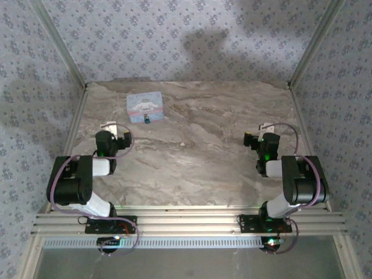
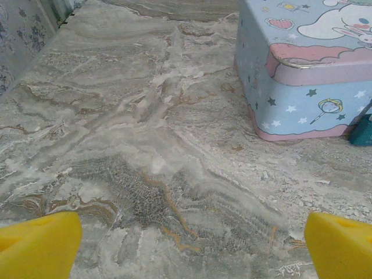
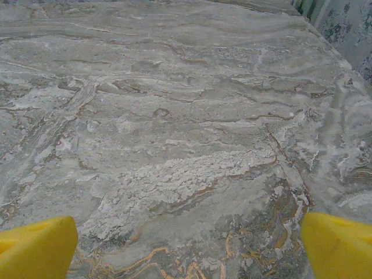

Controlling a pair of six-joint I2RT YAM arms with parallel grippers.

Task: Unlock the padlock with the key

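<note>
The tiny dark teal padlock (image 1: 147, 120) hangs at the front face of a pale blue cartoon tin (image 1: 145, 107) at the back left of the table. In the left wrist view the tin (image 2: 302, 75) sits upper right, and a sliver of the padlock (image 2: 364, 131) peeks in at the right edge. My left gripper (image 1: 110, 126) is open, its yellow fingertips (image 2: 40, 244) wide apart over bare marble, short of the tin. My right gripper (image 1: 266, 126) is open too, yellow fingertips (image 3: 38, 247) spread above bare table. I cannot make out a key.
The marble-patterned table (image 1: 203, 151) is ringed by wallpapered walls with metal corner posts (image 1: 58, 43). A wall edge (image 2: 23, 35) shows upper left in the left wrist view and another wall edge (image 3: 343, 29) upper right in the right wrist view.
</note>
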